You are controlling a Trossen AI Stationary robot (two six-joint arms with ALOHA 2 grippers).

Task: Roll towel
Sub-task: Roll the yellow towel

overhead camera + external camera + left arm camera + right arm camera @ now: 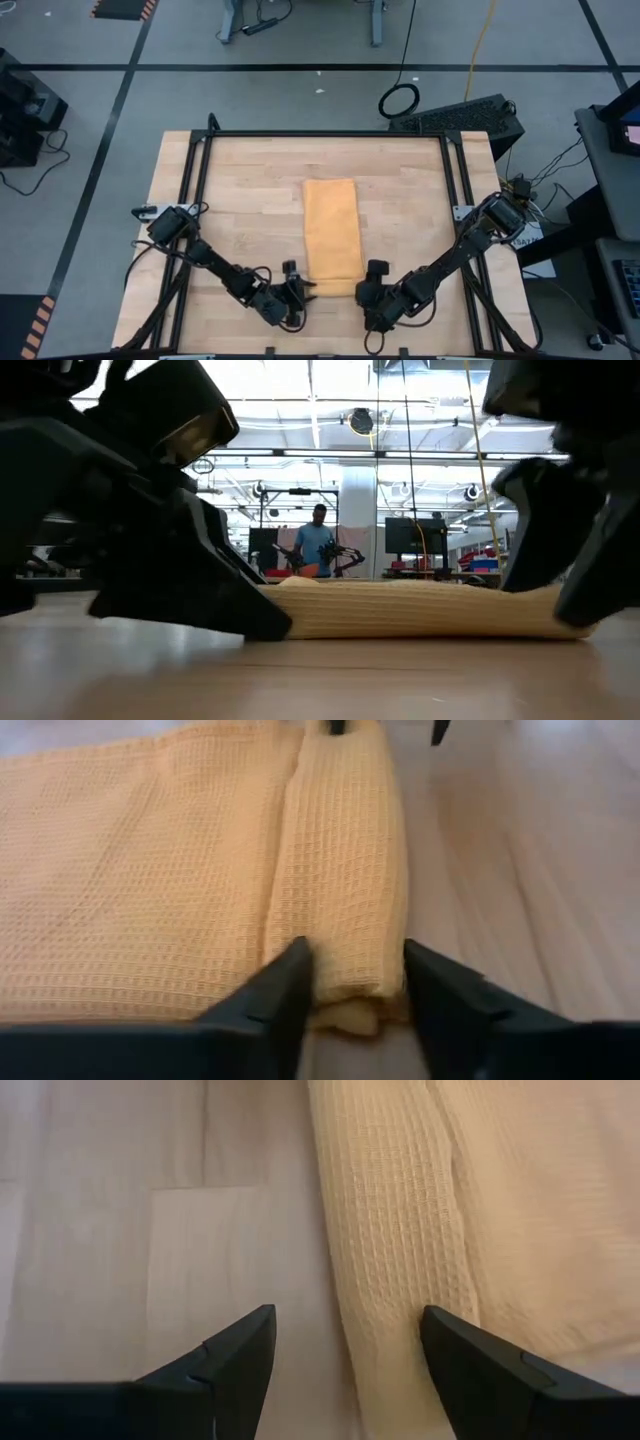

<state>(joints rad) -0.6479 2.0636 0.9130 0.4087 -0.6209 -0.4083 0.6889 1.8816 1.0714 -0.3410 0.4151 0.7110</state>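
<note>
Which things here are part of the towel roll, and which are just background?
In the job:
- towel, near edge rolled
- left gripper, fingers either side of the roll's end
- right gripper, open at the roll's other end

Background:
- table
- person in the room behind
- coiled cable on the floor

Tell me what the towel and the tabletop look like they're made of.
The towel: soft woven cloth, probably cotton, matte mustard yellow; a waffle grid of small squares shows in both wrist views. The tabletop: light wood, apparently butcher-block; narrow joined strips with grain show, smooth with a faint sheen. The exact fibre and finish cannot be confirmed.
</note>
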